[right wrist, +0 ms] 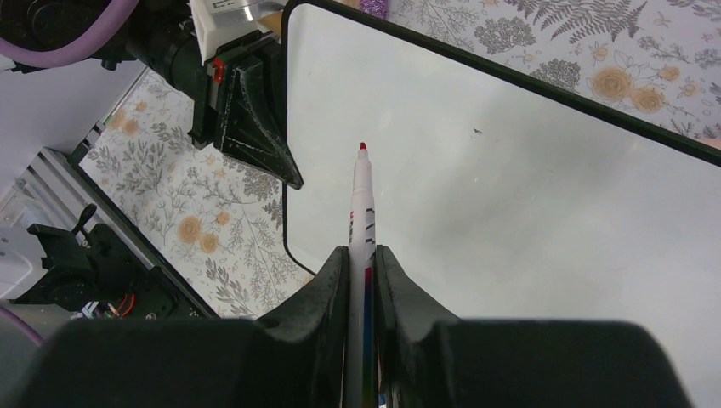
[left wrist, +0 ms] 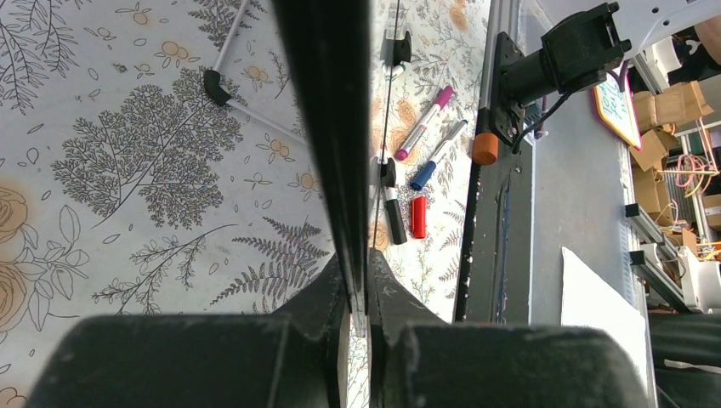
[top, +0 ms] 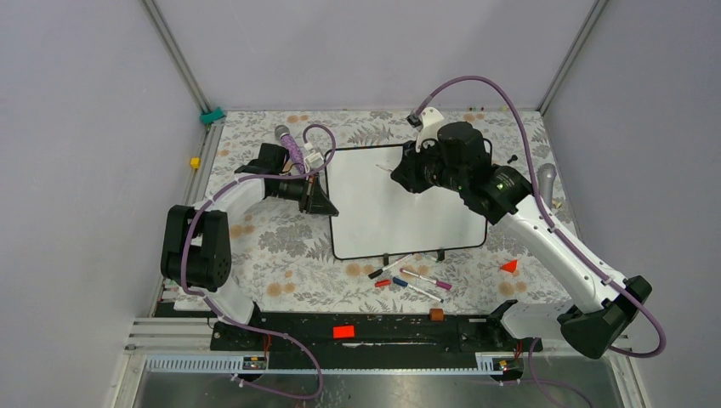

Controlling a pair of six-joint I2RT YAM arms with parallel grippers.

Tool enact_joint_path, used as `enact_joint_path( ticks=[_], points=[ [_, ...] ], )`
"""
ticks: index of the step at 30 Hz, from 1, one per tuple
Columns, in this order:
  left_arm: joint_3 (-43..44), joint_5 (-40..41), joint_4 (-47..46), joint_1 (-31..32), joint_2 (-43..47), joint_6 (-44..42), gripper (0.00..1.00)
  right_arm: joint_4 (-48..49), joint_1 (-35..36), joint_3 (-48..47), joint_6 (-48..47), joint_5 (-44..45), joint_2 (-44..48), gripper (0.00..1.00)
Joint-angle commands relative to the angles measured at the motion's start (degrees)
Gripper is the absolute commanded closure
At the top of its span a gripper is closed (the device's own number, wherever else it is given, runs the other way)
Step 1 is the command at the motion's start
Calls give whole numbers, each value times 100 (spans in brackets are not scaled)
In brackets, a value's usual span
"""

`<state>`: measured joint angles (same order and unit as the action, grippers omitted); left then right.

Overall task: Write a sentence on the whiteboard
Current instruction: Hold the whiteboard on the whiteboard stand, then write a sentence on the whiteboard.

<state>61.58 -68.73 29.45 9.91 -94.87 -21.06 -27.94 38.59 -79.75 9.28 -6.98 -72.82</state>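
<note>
Left pincer (left wrist: 360,276): 1 whiteboard (top: 395,212) | right pincer (right wrist: 363,255): 1 marker (right wrist: 362,195) | loose markers (left wrist: 422,123): 3

Plain pale grey panel walls (top: 76,127) close in the workspace on the left, back and right. They are framed by slanting silver aluminium corner posts (top: 174,55). Between them lies a white tablecloth printed with grey ferns and orange flowers (top: 281,246). A black flat mounting rail (top: 383,331) runs along its near edge. The light is soft and even. Beyond the rail, brown cardboard boxes (left wrist: 672,106) stand on what may be shelving.
</note>
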Motion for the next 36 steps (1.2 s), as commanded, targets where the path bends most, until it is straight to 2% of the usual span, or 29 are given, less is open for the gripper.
enact_joint_path(
  ticks=[1, 8, 18, 24, 28, 31, 36],
  points=[
    [-3, 740, 18, 82, -46, -418, 100, 123, 32, -76, 257, 379, 13, 100],
    [-11, 632, 115, 83, -6, -553, 100, 127, 42, 2, 606, 422, 64, 100],
    [-173, 597, -140, 87, 217, -551, 100, 71, 201, 108, 635, 668, 205, 100],
    [-501, 439, -1053, 82, 251, 413, 100, 133, 721, 48, 823, 1716, 178, 100],
    [-639, 583, -1325, 89, 305, 695, 100, 53, 1150, -148, 867, 2540, 31, 100],
    [-660, 640, -1385, 81, 324, 750, 100, -88, 1361, -442, 929, 2655, -224, 100],
    [-759, 692, -1572, 81, 406, 864, 100, -93, 1624, -658, 489, 2740, -553, 100]
  ],
)
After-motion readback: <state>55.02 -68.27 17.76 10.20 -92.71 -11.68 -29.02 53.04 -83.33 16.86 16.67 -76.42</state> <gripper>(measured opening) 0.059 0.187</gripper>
